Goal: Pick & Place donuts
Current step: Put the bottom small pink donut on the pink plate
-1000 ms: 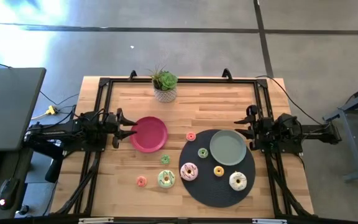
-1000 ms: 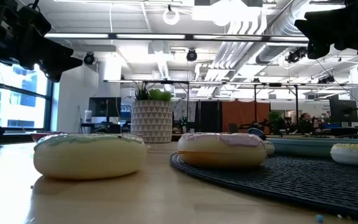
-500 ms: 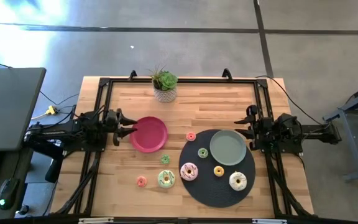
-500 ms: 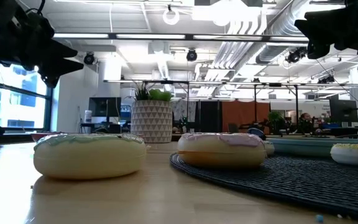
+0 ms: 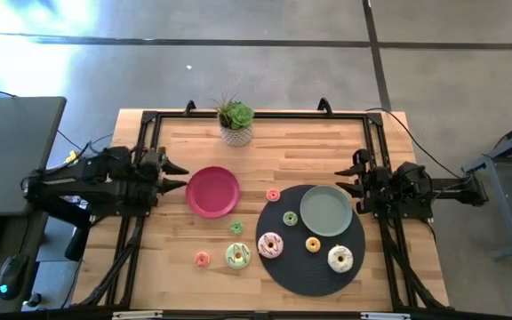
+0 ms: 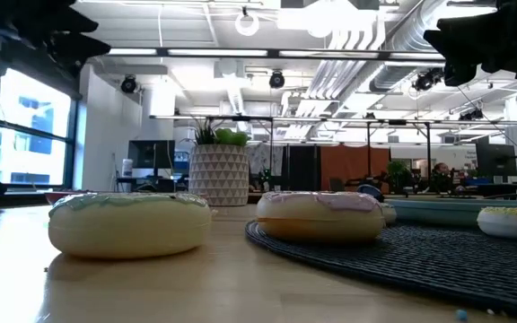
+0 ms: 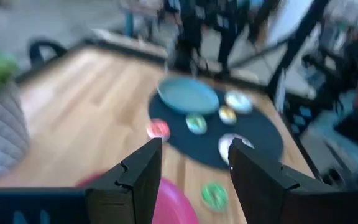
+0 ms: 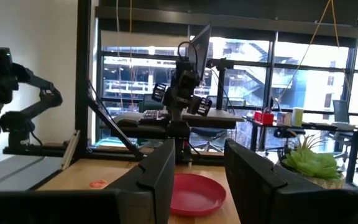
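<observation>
In the high view the pink donut (image 5: 270, 244), the white donut (image 5: 340, 259), a tiny yellow one (image 5: 313, 244) and a tiny green one (image 5: 290, 218) lie flat on a dark round mat (image 5: 293, 271). The pale green donut (image 5: 237, 256), an orange one (image 5: 202, 259), a red one (image 5: 273, 195) and another green one (image 5: 236, 228) lie on the wood. My left gripper (image 5: 176, 176) is open, left of the magenta plate (image 5: 213, 191). My right gripper (image 5: 341, 182) is open, right of the grey-green plate (image 5: 326, 210). In the left wrist view the open fingers frame the tiny green donut on the wood.
A potted plant (image 5: 236, 122) stands at the far edge's middle. The grey-green plate rests on the mat's far part. A black frame (image 5: 256, 116) borders the table. Bare wood lies between the magenta plate and the plant. The low view shows the pale green donut (image 6: 128, 224) nearest.
My left gripper has risen, leaving the low view almost wholly. The donuts, the plates and my right arm have kept still.
</observation>
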Robot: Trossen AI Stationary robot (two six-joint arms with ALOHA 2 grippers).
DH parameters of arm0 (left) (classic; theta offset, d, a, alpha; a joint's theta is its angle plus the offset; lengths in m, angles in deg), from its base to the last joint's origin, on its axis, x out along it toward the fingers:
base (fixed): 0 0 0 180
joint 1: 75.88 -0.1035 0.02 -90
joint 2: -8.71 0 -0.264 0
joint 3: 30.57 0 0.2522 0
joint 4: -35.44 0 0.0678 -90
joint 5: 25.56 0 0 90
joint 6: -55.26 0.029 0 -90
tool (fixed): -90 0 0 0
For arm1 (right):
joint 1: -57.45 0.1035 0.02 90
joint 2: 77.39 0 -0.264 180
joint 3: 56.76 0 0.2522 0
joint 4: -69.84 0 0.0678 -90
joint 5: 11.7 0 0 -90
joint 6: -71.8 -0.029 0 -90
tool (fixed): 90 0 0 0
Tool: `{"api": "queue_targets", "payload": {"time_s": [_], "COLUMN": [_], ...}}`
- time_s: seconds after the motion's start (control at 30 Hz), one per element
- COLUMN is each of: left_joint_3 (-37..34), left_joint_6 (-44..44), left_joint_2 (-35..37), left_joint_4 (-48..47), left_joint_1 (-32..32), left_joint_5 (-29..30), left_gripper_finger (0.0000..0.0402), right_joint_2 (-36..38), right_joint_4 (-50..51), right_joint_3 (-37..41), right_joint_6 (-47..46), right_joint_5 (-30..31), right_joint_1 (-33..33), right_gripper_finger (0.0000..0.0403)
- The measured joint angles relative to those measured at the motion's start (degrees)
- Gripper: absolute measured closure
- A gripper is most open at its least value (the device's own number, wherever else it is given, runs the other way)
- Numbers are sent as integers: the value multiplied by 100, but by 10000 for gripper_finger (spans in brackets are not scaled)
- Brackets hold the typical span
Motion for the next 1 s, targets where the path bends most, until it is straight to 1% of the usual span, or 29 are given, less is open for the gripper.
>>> {"api": "queue_targets", "payload": {"time_s": [0.1,0.17,0.2,0.27,0.37,0.43,0.53,0.6,0.7,0.83,0.93,1.0], "left_joint_3": [285,324,323,321,324,324,328,332,330,330,332,332], "left_joint_6": [-9,-146,-186,-329,-589,-647,-636,-483,-429,-473,-600,-731], "left_joint_2": [-849,-1382,-1629,-2114,-2711,-3018,-3440,-3783,-4309,-4999,-5440,-5734], "left_joint_4": [-156,-170,-188,-173,-24,334,931,1218,1323,1624,2198,2330], "left_joint_1": [1,63,157,456,1136,1644,2435,2935,3472,3748,3790,3790], "left_joint_5": [-639,-1116,-1266,-1375,-1420,-1331,-822,-378,59,405,461,439], "left_gripper_finger": [222,222,222,222,222,222,222,222,222,222,222,222], "right_joint_2": [-8,-8,-8,-8,-8,-10,-12,-14,-14,-14,-14,-14], "right_joint_4": [-103,-112,-114,-112,-90,-89,-70,-56,-66,-152,-228,-250], "right_joint_3": [1,1,0,0,1,0,-1,1,1,0,0,-1], "right_joint_6": [105,139,145,153,141,98,163,227,285,310,345,345], "right_joint_5": [3,14,39,157,409,563,766,811,829,832,832,832], "right_joint_1": [0,0,-1,-1,0,0,-2,-2,-1,-1,0,-2], "right_gripper_finger": [274,274,274,274,274,274,274,274,274,274,274,274]}}
